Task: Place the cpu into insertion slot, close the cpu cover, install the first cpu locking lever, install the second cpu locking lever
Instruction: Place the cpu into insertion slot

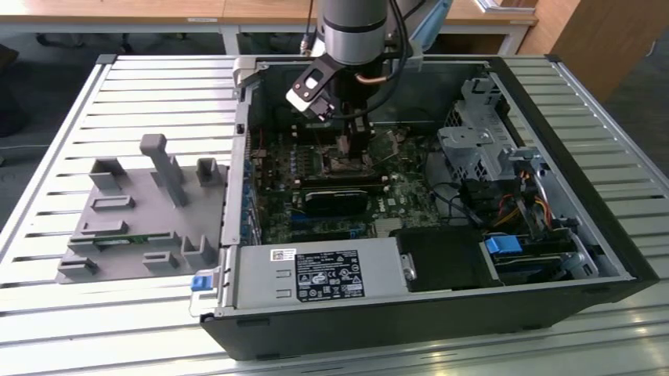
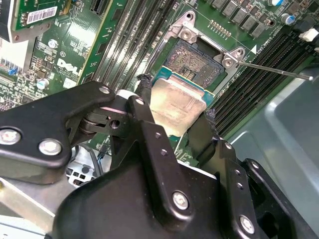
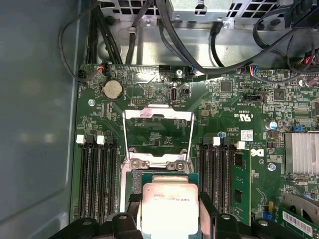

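On the exterior view's left sits a grey holder (image 1: 136,211). Next to it is the open computer case (image 1: 418,321), and the gripper (image 1: 350,135) reaches down inside. Its two fingers (image 2: 149,139) squeeze the cpu (image 2: 175,104) by its sides, just above the insertion slot (image 2: 197,60). The cpu cover (image 3: 158,113) stands flipped open. If the chip goes down crooked, I think it could bend the slot's tiny pins. It could also slip out.

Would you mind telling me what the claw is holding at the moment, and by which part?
The claw holds the cpu, pinched by two opposite side edges between its fingers; the chip's metal top is left uncovered.
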Motion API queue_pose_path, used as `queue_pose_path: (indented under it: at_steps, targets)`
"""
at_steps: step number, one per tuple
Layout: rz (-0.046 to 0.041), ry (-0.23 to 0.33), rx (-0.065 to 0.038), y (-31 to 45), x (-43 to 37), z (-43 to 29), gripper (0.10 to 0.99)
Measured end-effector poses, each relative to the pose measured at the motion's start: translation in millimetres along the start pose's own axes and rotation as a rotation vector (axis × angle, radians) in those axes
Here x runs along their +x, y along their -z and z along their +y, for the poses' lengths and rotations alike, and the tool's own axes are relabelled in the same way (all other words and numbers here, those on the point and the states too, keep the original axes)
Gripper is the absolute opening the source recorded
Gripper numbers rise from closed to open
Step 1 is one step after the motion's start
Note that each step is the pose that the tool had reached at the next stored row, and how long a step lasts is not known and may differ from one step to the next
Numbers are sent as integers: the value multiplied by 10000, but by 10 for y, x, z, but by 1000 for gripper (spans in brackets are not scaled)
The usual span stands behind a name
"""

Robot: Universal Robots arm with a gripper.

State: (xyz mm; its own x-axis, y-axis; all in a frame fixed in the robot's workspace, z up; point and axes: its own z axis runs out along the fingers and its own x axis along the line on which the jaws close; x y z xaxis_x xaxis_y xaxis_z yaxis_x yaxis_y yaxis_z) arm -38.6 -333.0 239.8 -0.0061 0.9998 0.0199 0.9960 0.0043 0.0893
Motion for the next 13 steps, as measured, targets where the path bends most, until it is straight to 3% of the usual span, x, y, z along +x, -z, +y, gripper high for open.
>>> queue_pose_path:
  at_steps: [13]
  targets:
    - [-1, -6, 0, -63, 16, -5, 541]
